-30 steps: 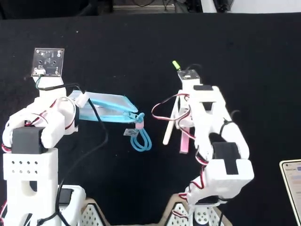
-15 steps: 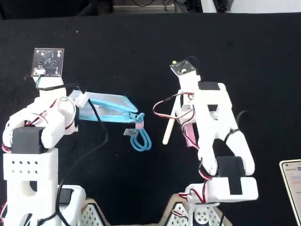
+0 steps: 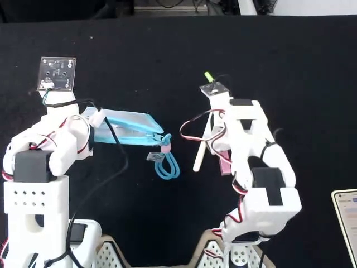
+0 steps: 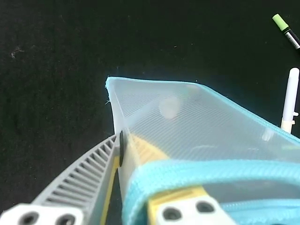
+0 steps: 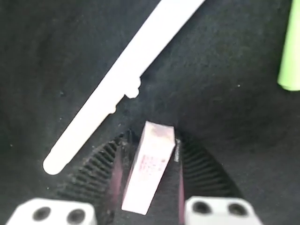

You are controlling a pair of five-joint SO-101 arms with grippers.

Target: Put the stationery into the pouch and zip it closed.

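Note:
My left gripper [image 4: 123, 151] is shut on one end of the pouch [image 4: 197, 126], a clear sleeve with a blue zipper edge, and holds it off the black table. From above the pouch [image 3: 127, 128] stretches to the right of the left gripper [image 3: 98, 119], with a blue loop [image 3: 167, 165] hanging from its zipper end. A pink eraser [image 5: 150, 171] sits between the fingers of my right gripper [image 5: 150, 157], which is closing on it. The eraser [image 3: 223, 162] shows under the right arm. A white pen [image 5: 122, 89] lies just beyond it. A green marker [image 5: 289, 56] lies farther off.
In the high view the white pen [image 3: 202, 147] lies between pouch and right arm, and the green marker tip [image 3: 208, 76] pokes out beyond the right wrist. A device with a lit screen [image 3: 346, 215] sits at the table's right edge. Both arm bases stand at the front.
The right arm stretched away and came back; its wrist now sits slightly further left and the pink eraser has tilted and shifted. The left arm and pouch have not moved.

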